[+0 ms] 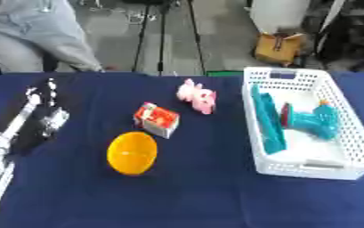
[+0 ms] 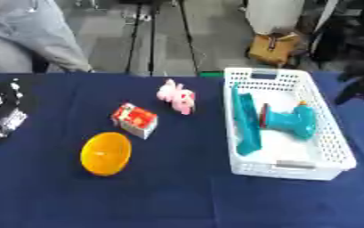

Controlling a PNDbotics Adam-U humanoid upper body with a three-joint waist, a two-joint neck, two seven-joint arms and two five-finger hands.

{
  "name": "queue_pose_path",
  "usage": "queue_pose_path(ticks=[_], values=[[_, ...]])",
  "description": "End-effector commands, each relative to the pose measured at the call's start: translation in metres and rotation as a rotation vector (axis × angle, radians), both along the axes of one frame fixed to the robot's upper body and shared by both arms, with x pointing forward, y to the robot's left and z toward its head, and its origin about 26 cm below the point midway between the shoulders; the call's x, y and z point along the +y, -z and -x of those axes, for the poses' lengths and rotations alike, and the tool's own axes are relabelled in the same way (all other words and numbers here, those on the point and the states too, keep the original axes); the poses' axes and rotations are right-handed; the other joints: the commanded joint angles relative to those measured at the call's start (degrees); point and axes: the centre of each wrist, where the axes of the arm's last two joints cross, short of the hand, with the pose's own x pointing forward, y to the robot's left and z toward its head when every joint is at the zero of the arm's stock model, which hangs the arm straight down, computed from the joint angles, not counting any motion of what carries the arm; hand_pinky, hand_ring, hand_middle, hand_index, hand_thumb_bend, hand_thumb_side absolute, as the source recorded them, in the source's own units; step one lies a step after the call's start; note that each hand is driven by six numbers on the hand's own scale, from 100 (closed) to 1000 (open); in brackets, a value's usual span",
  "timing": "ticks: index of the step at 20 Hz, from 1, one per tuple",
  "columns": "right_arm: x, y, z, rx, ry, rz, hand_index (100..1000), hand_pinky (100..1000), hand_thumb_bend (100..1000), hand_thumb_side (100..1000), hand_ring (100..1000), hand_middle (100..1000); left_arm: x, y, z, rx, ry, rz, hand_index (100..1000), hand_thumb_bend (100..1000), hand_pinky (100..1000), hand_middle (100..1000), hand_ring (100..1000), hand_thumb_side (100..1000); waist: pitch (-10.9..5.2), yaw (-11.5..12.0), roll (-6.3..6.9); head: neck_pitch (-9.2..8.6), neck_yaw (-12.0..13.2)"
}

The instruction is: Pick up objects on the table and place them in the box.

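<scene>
A dark blue cloth-covered table (image 1: 177, 196) filled the view. At three o'clock stood a white perforated plastic box (image 1: 346, 147), and inside it lay a teal toy drill (image 1: 317, 121) beside a long teal flat piece (image 1: 267, 120) leaning against the box's left wall. Near the table's centre, a small red and white carton (image 1: 156, 119) sat just beside an orange round plastic bowl (image 1: 131, 153), which rested at about seven o'clock from the carton. A pink plush toy (image 1: 197, 96) lay at one o'clock from the carton, apart from it and close to the box's left wall. The robot's left hand (image 1: 46, 103) rested at nine o'clock on the cloth, well apart from the objects and holding nothing; whether its fingers were curled could not be told. The right hand (image 2: 359, 89) showed only as a dark shape at three o'clock beyond the box, its fingers indistinct.
</scene>
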Motion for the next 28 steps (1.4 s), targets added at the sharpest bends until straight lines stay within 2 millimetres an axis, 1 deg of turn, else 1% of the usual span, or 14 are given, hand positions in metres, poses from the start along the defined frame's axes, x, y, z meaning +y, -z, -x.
queue_pose_path(ticks=[1, 2, 4, 8, 9, 10, 11, 13, 15, 16, 20, 23, 25, 28], values=[[-0.004, -0.009, 0.001, -0.025, 0.006, 0.026, 777, 495, 163, 607, 494, 624, -0.002, -0.014, 0.000, -0.028, 0.018, -0.042, 906, 558, 536, 840, 647, 710, -0.69, -0.11, 0.15, -0.40, 0.20], [-0.004, -0.009, 0.001, -0.025, 0.007, 0.026, 777, 495, 163, 606, 494, 624, -0.002, -0.015, 0.000, -0.030, 0.016, -0.046, 902, 598, 516, 831, 631, 566, -0.70, -0.13, 0.16, -0.37, 0.18], [-0.004, -0.009, 0.001, -0.023, 0.006, 0.026, 777, 495, 163, 607, 494, 624, -0.005, -0.019, -0.001, -0.041, 0.009, -0.059, 906, 625, 508, 829, 629, 508, -0.72, -0.19, 0.14, -0.35, 0.16], [-0.004, -0.009, 0.001, -0.023, 0.006, 0.026, 777, 495, 163, 607, 494, 624, -0.009, -0.025, -0.002, -0.053, 0.013, -0.083, 908, 663, 514, 831, 631, 495, -0.70, -0.24, 0.14, -0.34, 0.18], [-0.004, -0.009, 0.001, -0.024, 0.005, 0.027, 777, 495, 163, 607, 494, 624, -0.010, -0.025, -0.002, -0.053, 0.014, -0.087, 908, 663, 514, 831, 631, 495, -0.70, -0.24, 0.15, -0.33, 0.16], [-0.004, -0.009, 0.000, -0.023, 0.005, 0.027, 777, 495, 163, 607, 494, 624, -0.010, -0.026, -0.002, -0.052, 0.016, -0.094, 911, 713, 520, 833, 632, 495, -0.69, -0.24, 0.15, -0.31, 0.15], [-0.004, -0.009, 0.000, -0.023, 0.006, 0.028, 777, 495, 163, 607, 494, 624, -0.011, -0.027, -0.002, -0.048, 0.019, -0.105, 911, 713, 520, 833, 632, 495, -0.69, -0.23, 0.16, -0.30, 0.12], [-0.004, -0.009, 0.000, -0.022, 0.006, 0.030, 777, 495, 163, 607, 494, 624, -0.011, -0.031, -0.003, -0.037, 0.025, -0.150, 913, 887, 559, 838, 654, 508, -0.76, -0.22, 0.21, -0.20, -0.01], [-0.004, -0.009, 0.000, -0.022, 0.006, 0.029, 777, 495, 163, 607, 494, 624, -0.009, -0.037, -0.004, -0.029, 0.025, -0.215, 913, 910, 565, 839, 657, 506, -0.81, -0.20, 0.18, -0.17, -0.07], [-0.004, -0.009, 0.000, -0.022, 0.006, 0.030, 777, 495, 164, 607, 494, 624, -0.009, -0.040, -0.004, -0.027, 0.028, -0.244, 907, 994, 589, 837, 669, 507, -0.85, -0.20, 0.20, -0.17, -0.10], [-0.004, -0.008, 0.000, -0.019, 0.003, 0.035, 777, 496, 164, 607, 494, 624, -0.011, -0.059, -0.008, -0.019, 0.044, -0.407, 900, 1000, 617, 830, 682, 553, -1.03, -0.24, 0.23, -0.23, -0.26], [-0.004, -0.008, 0.000, -0.018, 0.001, 0.038, 777, 496, 164, 608, 494, 624, -0.016, -0.069, -0.011, -0.008, 0.063, -0.531, 892, 1000, 660, 830, 725, 638, -1.13, -0.40, 0.29, -0.50, -0.42], [-0.004, -0.008, 0.000, -0.017, 0.000, 0.039, 777, 496, 164, 608, 494, 624, -0.020, -0.073, -0.013, 0.004, 0.077, -0.602, 892, 1000, 663, 831, 730, 646, -1.17, -0.46, 0.30, -0.68, -0.51], [-0.003, -0.008, 0.000, -0.017, -0.003, 0.040, 777, 496, 164, 608, 494, 625, -0.026, -0.073, -0.016, 0.034, 0.092, -0.687, 896, 1000, 671, 854, 777, 677, -1.23, -0.68, 0.35, -1.07, -0.66]])
